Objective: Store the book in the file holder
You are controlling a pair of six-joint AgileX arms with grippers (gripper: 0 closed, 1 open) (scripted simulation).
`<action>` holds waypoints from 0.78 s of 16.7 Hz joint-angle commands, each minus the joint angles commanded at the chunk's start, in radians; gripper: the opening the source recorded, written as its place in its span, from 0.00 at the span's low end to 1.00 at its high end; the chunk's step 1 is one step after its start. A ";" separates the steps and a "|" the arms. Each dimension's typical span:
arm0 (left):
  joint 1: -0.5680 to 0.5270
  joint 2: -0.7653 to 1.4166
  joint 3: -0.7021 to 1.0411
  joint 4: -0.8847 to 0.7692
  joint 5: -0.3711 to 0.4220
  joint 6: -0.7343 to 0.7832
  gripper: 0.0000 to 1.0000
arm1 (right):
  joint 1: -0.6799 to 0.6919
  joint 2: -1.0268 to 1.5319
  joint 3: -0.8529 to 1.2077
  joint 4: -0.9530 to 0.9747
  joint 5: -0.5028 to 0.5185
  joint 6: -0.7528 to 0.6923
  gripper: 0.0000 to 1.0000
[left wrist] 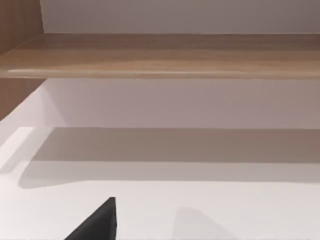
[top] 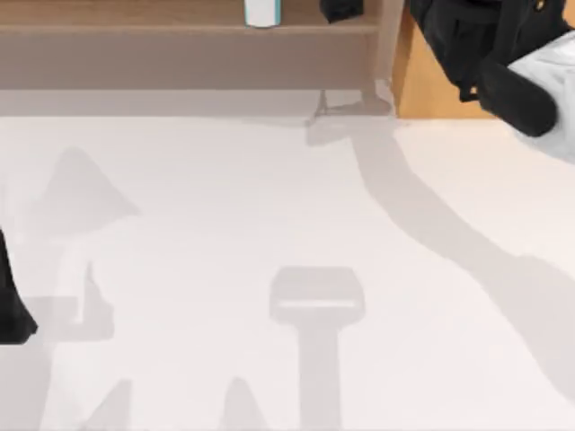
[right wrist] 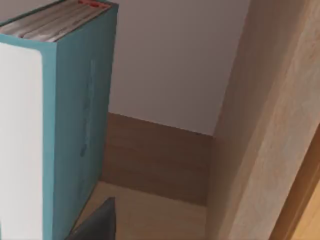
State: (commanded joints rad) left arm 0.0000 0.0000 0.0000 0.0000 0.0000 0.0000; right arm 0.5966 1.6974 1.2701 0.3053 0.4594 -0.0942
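The book (right wrist: pixel 75 125) is seen upright on a wooden shelf (right wrist: pixel 150 215) in the right wrist view, teal cover w/ a white band down its edge and page tops showing at the top. In the top view a small teal-and-white bit (top: pixel 262 11) sits on the shelf at the back edge of the table, prob the same book. No separate file holder can be made out tbh, just the wooden shelf and a wooden side wall (right wrist: pixel 260 125) well apart from the book.

The right arm (top: pixel 503 54) is parked up near the back right corner, by the shelf end. A dark finger tip (right wrist: pixel 97 222) is spotted just beside the book's lower edge, but whether it's touching can't be told, and how wide the jaws are can't be judged either. Nothing is visibly gripped.

The left arm (top: pixel 13 305) is kept at the left edge of the white table (top: pixel 287 269), idle afaict. One dark tip (left wrist: pixel 97 222) is caught in its wrist view over the bare table; its jaw opening can't be told.

What could go wrong, imo: the book is thin and standing w/ nothing seen propping it on the open side, so it could be tipped over by a finger clipped against it on the way out. The shelf wall could also be bumped by the arm, since that corner looks tight.
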 joint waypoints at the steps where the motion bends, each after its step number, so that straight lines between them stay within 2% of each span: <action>1: 0.000 0.000 0.000 0.000 0.000 0.000 1.00 | 0.027 0.102 0.074 0.026 0.036 0.006 1.00; 7: 0.000 0.000 0.000 0.000 0.000 0.000 1.00 | 0.118 0.564 0.435 0.168 0.225 0.055 1.00; 13: 0.000 0.000 0.000 0.000 0.000 0.000 1.00 | 0.146 0.700 0.589 0.238 0.318 0.086 1.00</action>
State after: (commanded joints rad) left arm 0.0000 0.0000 0.0000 0.0000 0.0000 0.0000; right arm 0.7423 2.3975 1.8591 0.5431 0.7770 -0.0086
